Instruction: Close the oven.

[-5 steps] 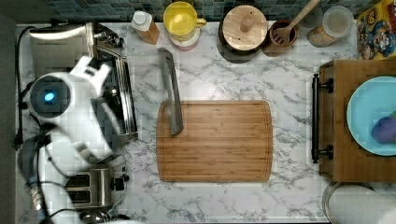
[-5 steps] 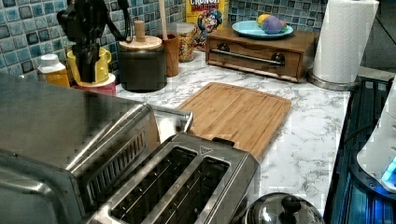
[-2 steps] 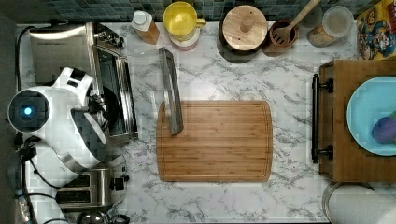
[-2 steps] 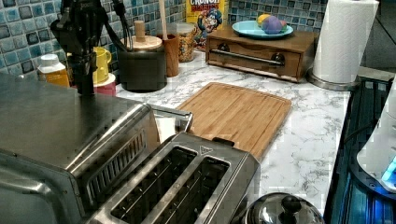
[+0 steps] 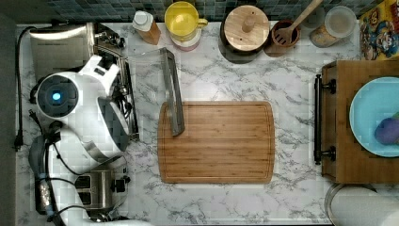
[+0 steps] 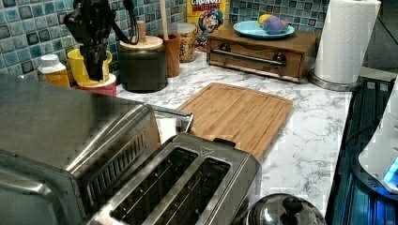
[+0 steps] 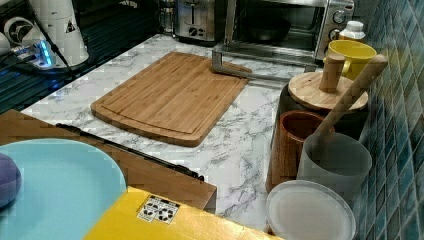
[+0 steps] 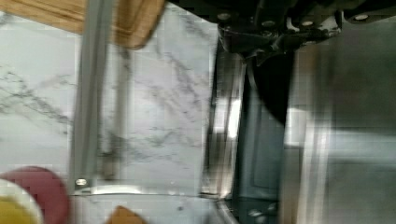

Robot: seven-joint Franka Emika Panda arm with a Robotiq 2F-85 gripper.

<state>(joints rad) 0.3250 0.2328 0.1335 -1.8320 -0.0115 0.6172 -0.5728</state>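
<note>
One oven point(image 7: 280, 27) stands at the top view's left with its door point(image 5: 150, 89) flat open, handle point(image 5: 171, 92) resting on the cutting board point(image 5: 216, 141); the gripper's point(image 6: 96, 51) opening I cannot tell, and it could slip off the handle.

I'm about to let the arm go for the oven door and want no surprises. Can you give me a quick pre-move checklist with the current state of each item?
1. Oven door is down, lying flat over the counter: ok, it needs closing.
2. Door handle is free, nothing resting on it: ok.
3. Handle's end overlaps the cutting board corner in the top view; whether they touch: cannot tell.
4. Swing path upward is free of the yellow cup and bottle, which stand beside the door: ok.
5. Gripper is off the handle, hanging above the oven: not ok yet.
6. Gripper finger opening: cannot tell.
</note>
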